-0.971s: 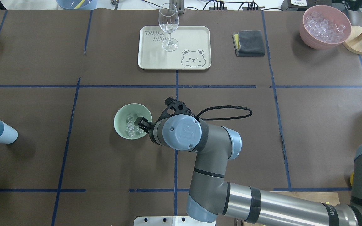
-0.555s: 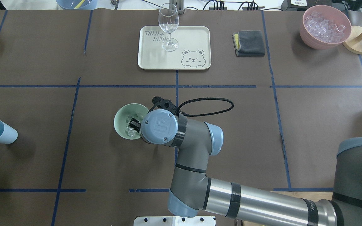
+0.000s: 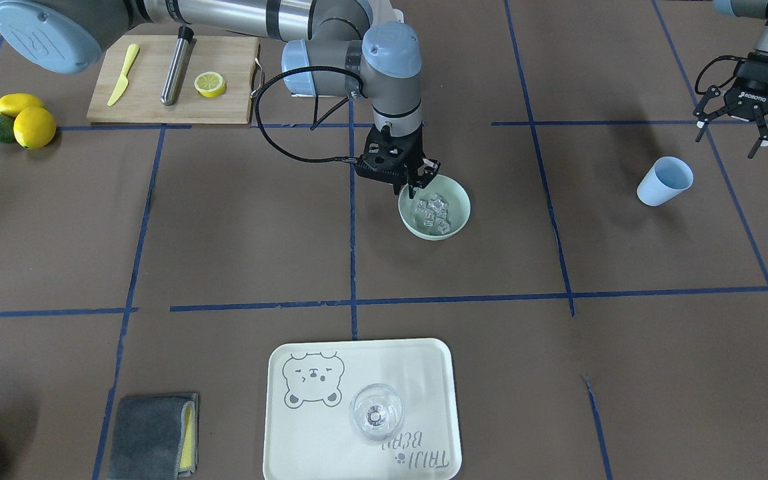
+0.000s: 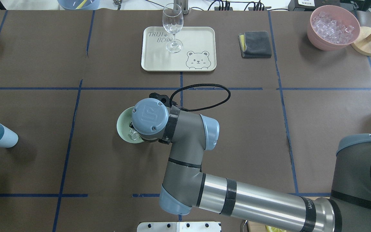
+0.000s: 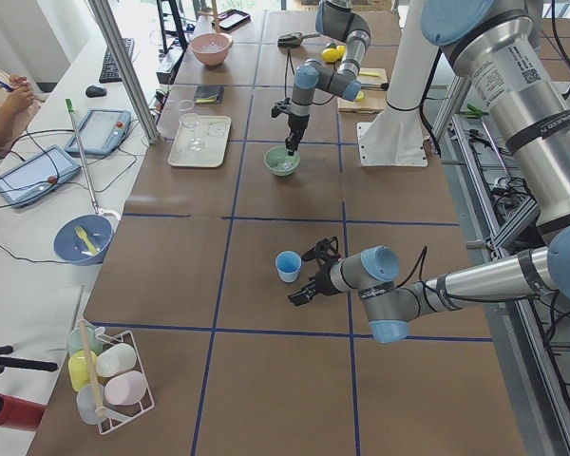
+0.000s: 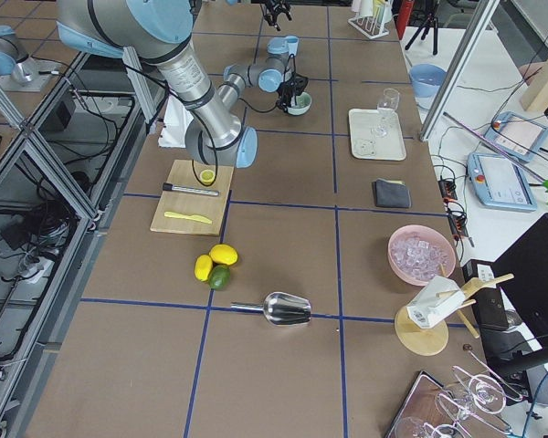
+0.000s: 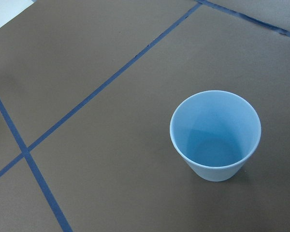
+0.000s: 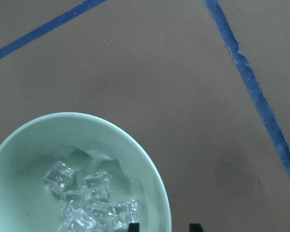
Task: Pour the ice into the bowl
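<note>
Ice (image 3: 432, 207) lies in the bowl (image 3: 457, 224) at frame centre, with the right gripper (image 3: 417, 187) closing astride its rim, so it is taking hold of the bowl.

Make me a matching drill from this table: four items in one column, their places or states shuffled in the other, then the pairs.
Items
1. mint-green bowl
2. blue cup
3. wine glass
4. lemon half

Places or states
A. on the wooden board
B. holds ice cubes
C. on the bear tray
D. empty, on the bare table

Pairs: 1-B, 2-D, 3-C, 4-A
</note>
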